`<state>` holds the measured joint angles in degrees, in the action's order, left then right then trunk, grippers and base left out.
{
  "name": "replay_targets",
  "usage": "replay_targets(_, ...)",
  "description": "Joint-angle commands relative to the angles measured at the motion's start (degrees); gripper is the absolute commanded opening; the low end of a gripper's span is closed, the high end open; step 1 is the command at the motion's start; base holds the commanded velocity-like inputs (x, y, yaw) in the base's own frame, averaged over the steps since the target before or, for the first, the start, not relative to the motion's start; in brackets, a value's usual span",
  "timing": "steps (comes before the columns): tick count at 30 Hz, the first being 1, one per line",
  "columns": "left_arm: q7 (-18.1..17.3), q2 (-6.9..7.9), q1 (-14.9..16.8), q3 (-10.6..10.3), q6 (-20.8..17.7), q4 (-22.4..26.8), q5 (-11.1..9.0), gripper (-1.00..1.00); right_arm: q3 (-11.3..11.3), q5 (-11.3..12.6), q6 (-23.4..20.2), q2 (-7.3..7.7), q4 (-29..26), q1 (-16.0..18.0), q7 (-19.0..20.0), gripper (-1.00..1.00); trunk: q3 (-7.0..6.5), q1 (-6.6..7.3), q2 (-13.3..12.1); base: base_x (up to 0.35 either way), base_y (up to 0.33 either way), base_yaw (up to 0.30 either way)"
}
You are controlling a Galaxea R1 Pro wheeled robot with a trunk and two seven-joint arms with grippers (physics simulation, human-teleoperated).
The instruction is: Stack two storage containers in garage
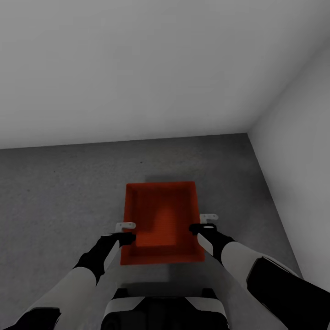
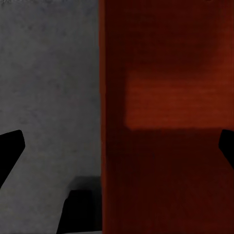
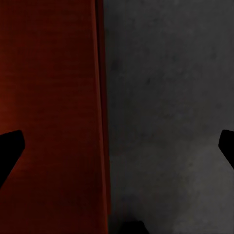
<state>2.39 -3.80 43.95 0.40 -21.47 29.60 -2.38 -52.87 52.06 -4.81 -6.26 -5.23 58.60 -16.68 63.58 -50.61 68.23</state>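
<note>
Two orange-red storage containers sit stacked, the top one open, on the dark grey concrete floor (image 1: 64, 192) of the garage, just ahead of my base. My left gripper (image 1: 126, 232) is open at the top container's left wall, one finger on each side of the rim. At the right wall my right gripper (image 1: 205, 222) is open in the same way. In the left wrist view the fingers (image 2: 12, 146) stand wide apart over the container wall (image 2: 165, 97). The right wrist view likewise has the dark fingertips (image 3: 10, 146) spread over the containers (image 3: 48, 97) and the floor (image 3: 170, 122).
A plain white wall (image 1: 137, 68) runs across the back and a second white wall (image 1: 298, 137) closes the right side, forming a corner. Bare concrete stretches to the left of the containers.
</note>
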Motion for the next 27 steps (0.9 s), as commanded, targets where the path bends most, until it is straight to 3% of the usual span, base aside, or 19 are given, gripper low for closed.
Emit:
replay_targets(1, 0.24, -0.04, 0.0, 0.04, -0.33, 0.12, -0.26, 1.0, -0.48, 0.24, -0.38, 0.02, -0.13, 0.02, -0.37, 1.0, 0.03, 0.0, 0.02, 0.0, 0.0, 0.0)
replay_targets(15, 0.54, -0.07, 0.0, 0.03, -0.33, 0.19, -0.26, 1.0, -0.48, 0.24, -0.3, 0.02, -0.13, 0.02, -0.37, 1.0, 0.03, 0.0, 0.02, 0.0, 0.0, 0.0)
replay_targets(27, 0.6, -0.15, 0.0, 0.02, -0.7, 0.11, -0.26, 1.0, -0.48, 0.24, -0.34, 0.0, -0.13, 0.02, -0.37, 1.0, -2.13, 2.63, -4.79, 0.0, 0.0, 0.0)
